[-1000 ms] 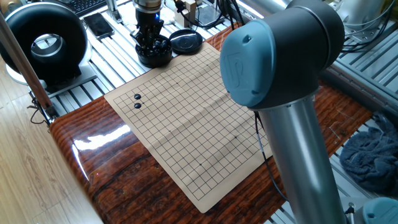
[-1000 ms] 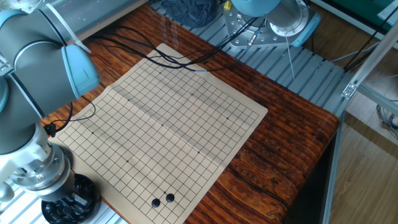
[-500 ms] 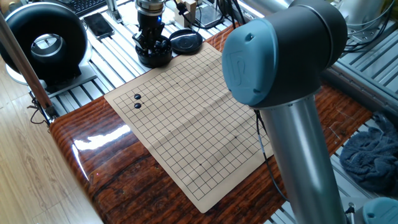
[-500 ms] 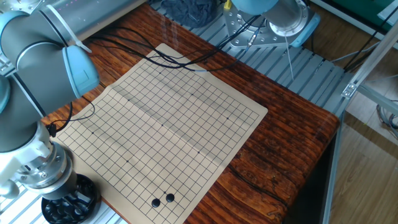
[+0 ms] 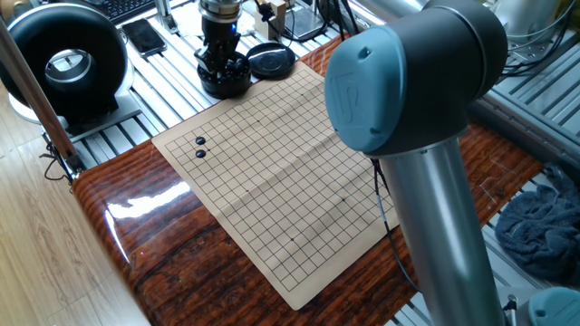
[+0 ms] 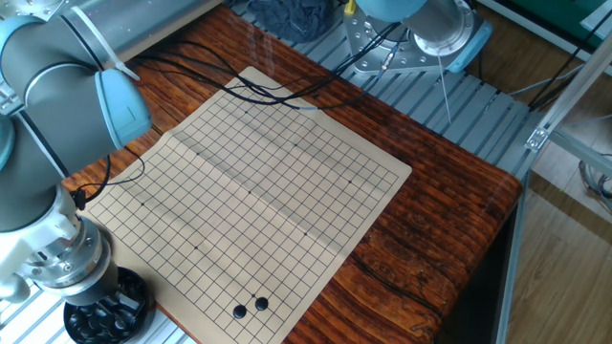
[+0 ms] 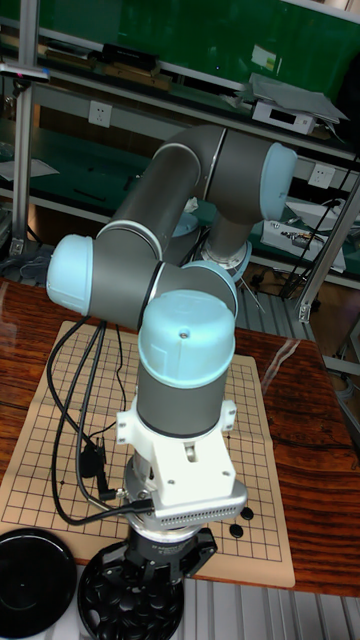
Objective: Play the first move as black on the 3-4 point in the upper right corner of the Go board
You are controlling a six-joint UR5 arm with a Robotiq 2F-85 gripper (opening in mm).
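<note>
Red-brown glossy wooden table on a slatted aluminium bench carries the scene. Gripper points straight down into the black bowl of stones, which stands off the board just past its far edge in one fixed view; the fingertips are sunk among the stones, so whether the jaws are spread or closed, and whether they hold a stone, cannot be told. In the other fixed view the same bowl sits under the wrist at the lower left, dark stones showing inside. Beside the bowl lies its flat black lid. Go board, a tan sheet ruled with thin black lines, lies flat on the table, with dark cables trailing over one corner. Two black stones rest on diagonally adjacent crossings near one corner of the board, with a clear gap between them; they appear again at the board's near edge and beside the wrist in the tall fixed view. Every other crossing is bare. A blue-capped elbow of the arm fills the foreground.
</note>
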